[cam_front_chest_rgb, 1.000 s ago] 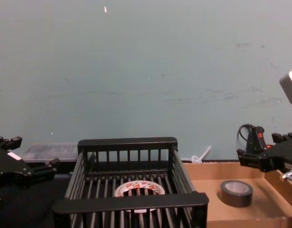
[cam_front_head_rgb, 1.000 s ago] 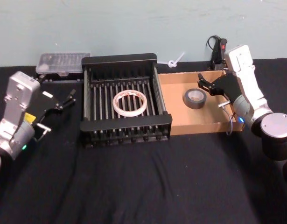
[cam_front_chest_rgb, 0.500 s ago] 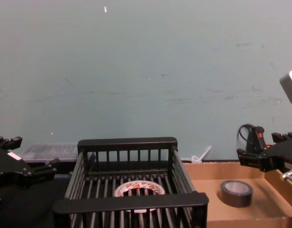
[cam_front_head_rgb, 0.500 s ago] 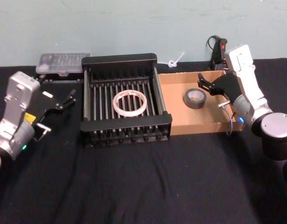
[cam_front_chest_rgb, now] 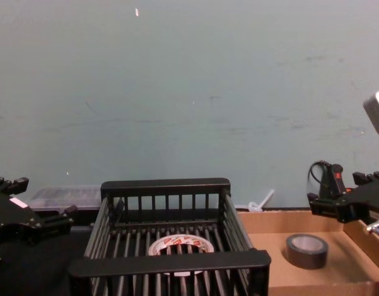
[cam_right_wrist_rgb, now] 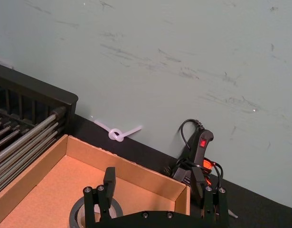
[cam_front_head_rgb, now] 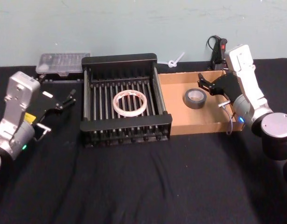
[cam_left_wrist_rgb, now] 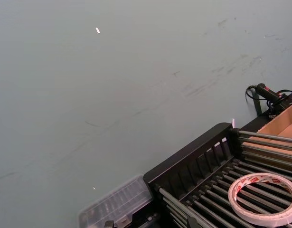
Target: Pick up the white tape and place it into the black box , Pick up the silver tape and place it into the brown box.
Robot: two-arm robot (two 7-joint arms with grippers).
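Head view: the white tape [cam_front_head_rgb: 130,102] lies in the black box [cam_front_head_rgb: 120,61] and the silver tape [cam_front_head_rgb: 195,97] in the brown box [cam_front_head_rgb: 199,125]; both tools, left tool [cam_front_head_rgb: 68,97] and right tool [cam_front_head_rgb: 203,83], hang wide, empty. Chest view: same; the task looks done.

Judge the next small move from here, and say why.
Probably just keep both arms still at rest. The white tape lies flat in the black box, the silver tape sits in the brown box, and the open left gripper and right gripper hold nothing.
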